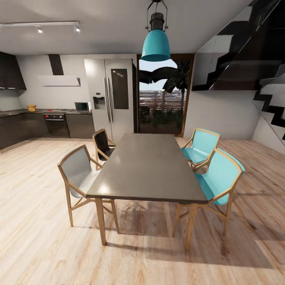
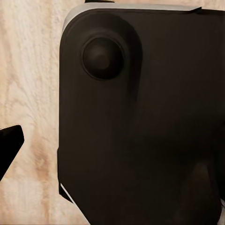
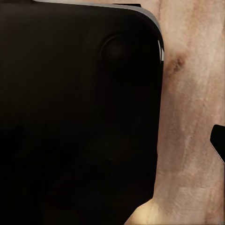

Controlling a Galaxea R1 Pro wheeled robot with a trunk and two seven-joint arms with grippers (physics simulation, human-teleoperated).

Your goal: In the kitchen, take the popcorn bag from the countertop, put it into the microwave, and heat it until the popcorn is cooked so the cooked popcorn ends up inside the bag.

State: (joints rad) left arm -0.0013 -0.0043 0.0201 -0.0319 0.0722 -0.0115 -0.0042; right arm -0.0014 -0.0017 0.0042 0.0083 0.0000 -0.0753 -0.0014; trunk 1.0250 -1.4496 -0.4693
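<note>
Grey dining table (image 1: 148,166) with four chairs in front, far kitchen surface (image 1: 23,112) carrying microwave (image 1: 82,106) and popcorn bag (image 1: 31,107), claw states cannot be told

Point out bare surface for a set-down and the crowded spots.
The dining table top is bare, bordered by four chairs. On the far countertop, crowded: popcorn bag at the left, microwave by the fridge; cooktop between.
</note>
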